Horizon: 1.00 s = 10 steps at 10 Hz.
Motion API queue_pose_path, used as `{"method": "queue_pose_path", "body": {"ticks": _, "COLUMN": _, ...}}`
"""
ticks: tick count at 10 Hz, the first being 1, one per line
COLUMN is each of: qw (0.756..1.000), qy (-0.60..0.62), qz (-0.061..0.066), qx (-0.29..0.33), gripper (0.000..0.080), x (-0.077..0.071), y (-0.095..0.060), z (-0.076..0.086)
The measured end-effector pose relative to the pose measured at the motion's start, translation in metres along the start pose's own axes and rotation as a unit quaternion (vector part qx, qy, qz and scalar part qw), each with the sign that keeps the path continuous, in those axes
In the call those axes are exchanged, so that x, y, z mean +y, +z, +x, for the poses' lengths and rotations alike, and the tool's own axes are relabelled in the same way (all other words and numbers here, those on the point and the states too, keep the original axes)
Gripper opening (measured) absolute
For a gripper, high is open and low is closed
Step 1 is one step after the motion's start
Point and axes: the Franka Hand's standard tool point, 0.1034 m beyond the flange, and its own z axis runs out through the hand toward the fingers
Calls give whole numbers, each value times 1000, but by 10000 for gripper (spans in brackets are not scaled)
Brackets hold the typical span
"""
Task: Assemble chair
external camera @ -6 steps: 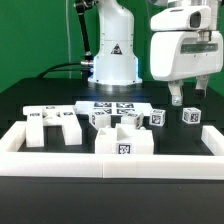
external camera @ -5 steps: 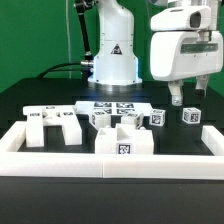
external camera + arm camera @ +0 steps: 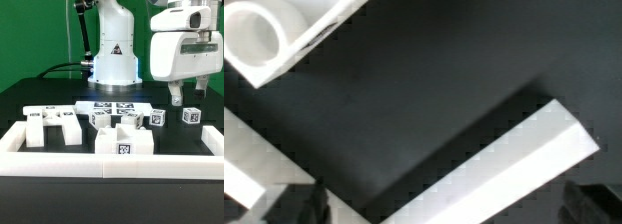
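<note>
A Franka arm stands at the back of a black desk, its white base column in the middle of the exterior view against a green backdrop. A long low white border rail fences the desk's front edge and runs back along both sides.

Inside the rail the chair lies in loose white parts, each bearing square black-and-white tags. The largest, a slotted slab, rests on the exterior view's left, near the side rail. A notched block sits front and centre, just behind the front rail, one tag facing the camera.

Behind it, the marker board lies flat before the arm's base. Between board and notched block stands a loose row of three small tagged blocks, close to one another. A fourth, the lone block, sits well apart on the exterior view's right.

The hand hangs above the desk on that same side, released, its two dark fingers spread and grasping nothing. The lone block shows just below the fingertips in the picture, with a clear gap between them.

The wrist view is blurred. The dark fingers show at two corners with bare black desk between them, a white bar crosses the picture, and a white piece with a round hole sits at another corner; which parts these are cannot be told
</note>
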Motion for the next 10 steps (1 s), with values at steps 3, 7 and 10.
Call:
{"method": "queue_pose_path", "body": {"ticks": 3, "qw": 997, "qy": 75, "qz": 5, "qx": -14, "gripper": 650, "x": 12, "y": 7, "z": -21}}
{"method": "queue_pose_path", "body": {"ticks": 7, "qw": 983, "qy": 182, "qz": 17, "qx": -12, "gripper": 650, "x": 20, "y": 8, "z": -19}}
{"method": "queue_pose_path", "body": {"ticks": 10, "qw": 947, "qy": 319, "qz": 28, "qx": -16, "gripper": 650, "x": 28, "y": 10, "z": -27}}
